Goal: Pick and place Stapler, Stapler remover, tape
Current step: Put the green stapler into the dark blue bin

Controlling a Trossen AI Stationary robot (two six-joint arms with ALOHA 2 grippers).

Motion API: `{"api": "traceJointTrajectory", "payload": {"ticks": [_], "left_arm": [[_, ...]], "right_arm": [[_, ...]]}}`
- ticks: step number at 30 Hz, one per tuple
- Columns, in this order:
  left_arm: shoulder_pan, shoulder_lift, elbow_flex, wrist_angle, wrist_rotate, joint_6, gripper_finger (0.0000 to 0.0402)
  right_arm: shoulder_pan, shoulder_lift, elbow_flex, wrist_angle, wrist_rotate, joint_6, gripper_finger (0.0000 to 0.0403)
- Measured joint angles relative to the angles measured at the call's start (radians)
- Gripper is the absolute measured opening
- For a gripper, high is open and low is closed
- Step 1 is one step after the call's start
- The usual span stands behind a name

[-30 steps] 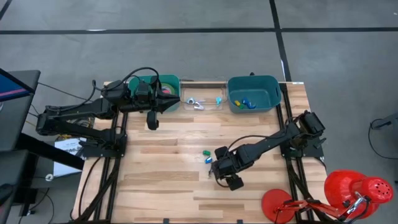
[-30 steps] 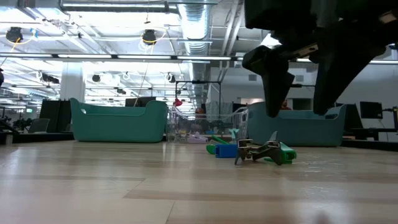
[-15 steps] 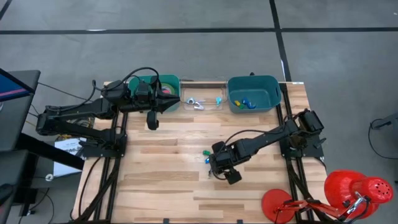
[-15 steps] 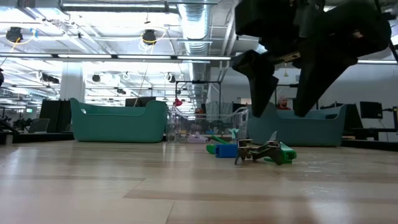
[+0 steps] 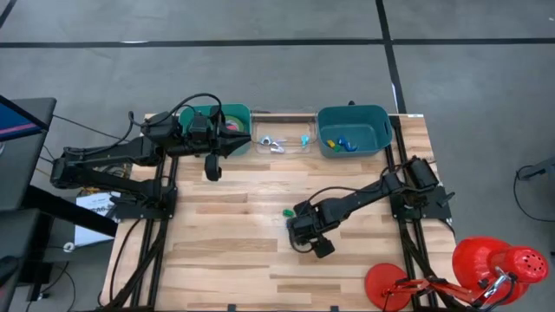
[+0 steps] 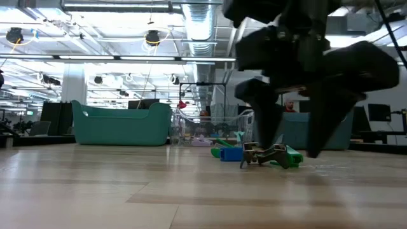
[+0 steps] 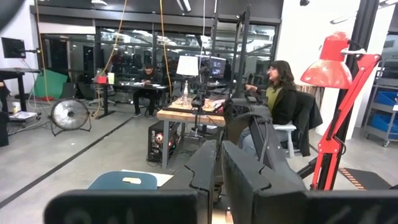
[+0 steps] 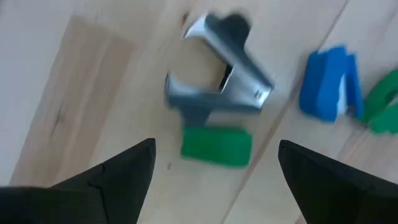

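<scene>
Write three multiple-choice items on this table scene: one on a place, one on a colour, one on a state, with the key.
1. Where does the right end effector hang?
A. over the staple remover at mid-table
B. inside the right teal bin
C. off the table's edge

2. What colour is the remover's handle?
A. red
B. green
C. yellow

3. How do the left end effector fingers stand?
A. wide open
B. closed on a tape roll
C. shut, holding nothing

Key: 1 A, its fingers frame the remover in the right wrist view. 2 B, a green block sits below the metal claws. 3 C, the left wrist view shows the fingers together and bare.
</scene>
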Motion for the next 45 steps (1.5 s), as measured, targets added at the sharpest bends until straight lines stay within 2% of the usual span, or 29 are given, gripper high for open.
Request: {"api": "traceJointTrajectory", "payload": {"ticks": [19, 45], "left_arm": [[0.0, 0.0, 0.0, 0.013, 0.0, 0.0, 0.0021], [0.0, 0.0, -0.002, 0.014, 0.0, 0.0, 0.0021]], "right_arm": [[0.009, 0.031, 0.001, 0.013, 0.004, 0.022, 0.0329], [0.014, 0.03, 0.001, 0.027, 0.004, 0.041, 0.0237]]}}
